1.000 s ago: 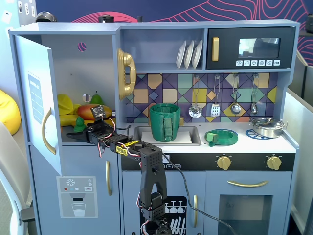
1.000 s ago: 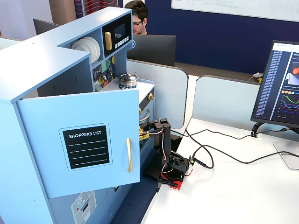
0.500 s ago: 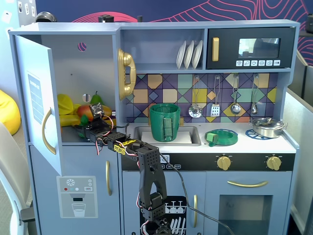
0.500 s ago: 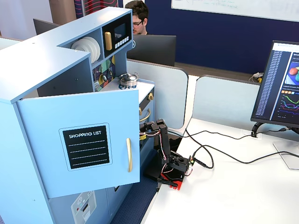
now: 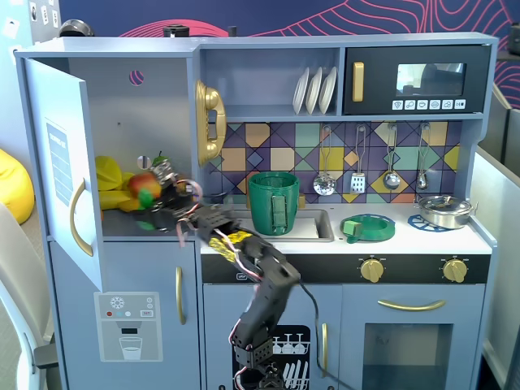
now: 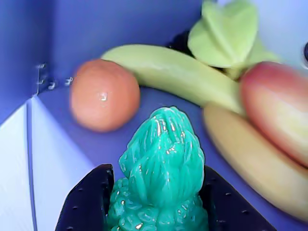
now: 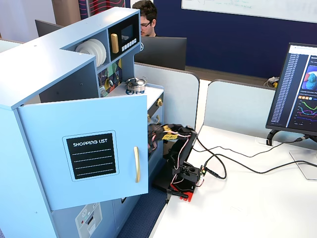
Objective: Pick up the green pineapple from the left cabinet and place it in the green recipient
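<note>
My claw is inside the left cabinet, whose door is swung open. Through the wrist camera I see its two dark fingers pinching the green pineapple from both sides. An orange ball, bananas and a red mango lie just behind it. The green recipient stands by the sink, well apart from my claw.

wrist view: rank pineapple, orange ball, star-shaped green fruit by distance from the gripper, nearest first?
1. green pineapple: between the fingers of the gripper, bottom centre.
2. orange ball: just behind the pineapple, upper left.
3. star-shaped green fruit: farthest, top right by the cabinet's back wall.
</note>
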Motion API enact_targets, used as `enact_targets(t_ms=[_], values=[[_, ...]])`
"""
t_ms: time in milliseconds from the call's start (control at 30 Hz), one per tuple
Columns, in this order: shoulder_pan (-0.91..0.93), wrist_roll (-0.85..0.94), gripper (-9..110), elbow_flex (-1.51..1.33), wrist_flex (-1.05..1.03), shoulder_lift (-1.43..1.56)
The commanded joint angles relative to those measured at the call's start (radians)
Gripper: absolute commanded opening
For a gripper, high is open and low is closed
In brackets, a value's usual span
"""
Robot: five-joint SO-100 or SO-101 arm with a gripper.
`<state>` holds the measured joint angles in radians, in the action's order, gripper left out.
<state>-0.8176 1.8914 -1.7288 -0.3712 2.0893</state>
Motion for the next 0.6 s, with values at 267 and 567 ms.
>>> enact_targets(t_ms=[267,567], values=[[0.239,0.084,0,0.124,-0.491,0.353],[0.646,0.008,0,0.508,-0.606,0.140]])
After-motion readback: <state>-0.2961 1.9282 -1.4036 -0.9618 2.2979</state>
